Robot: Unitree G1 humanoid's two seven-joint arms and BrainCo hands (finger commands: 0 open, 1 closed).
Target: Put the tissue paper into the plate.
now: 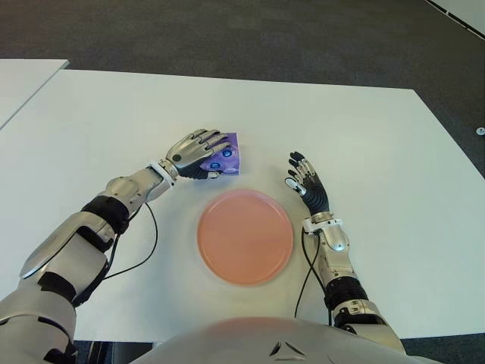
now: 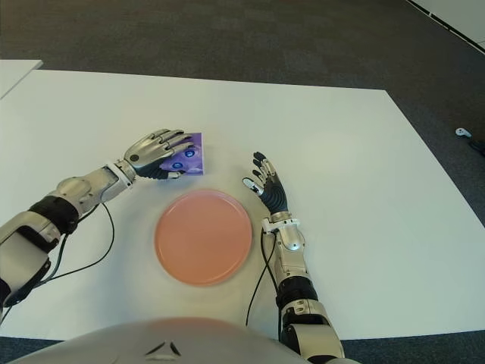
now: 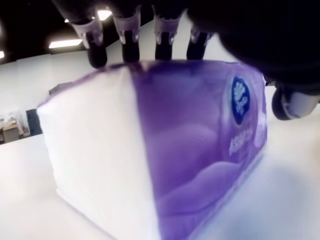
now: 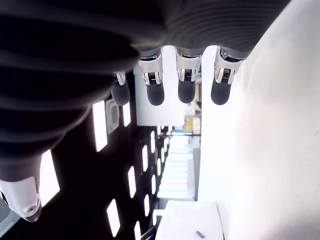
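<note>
Both arms are clad in smooth silver-grey shells broken by black ribbed joint sections at elbow and forearm. The left hand has metallic silver fingers with dark knuckle joints and a black round disc on its back. The right hand shows black ribbed fingers with pale silver plates. A thin black cable loops from each wrist. A white band rings each wrist.

You have one purple tissue pack at centre frame, one pink plate below it, two robot hands, left and right, and one white table
</note>
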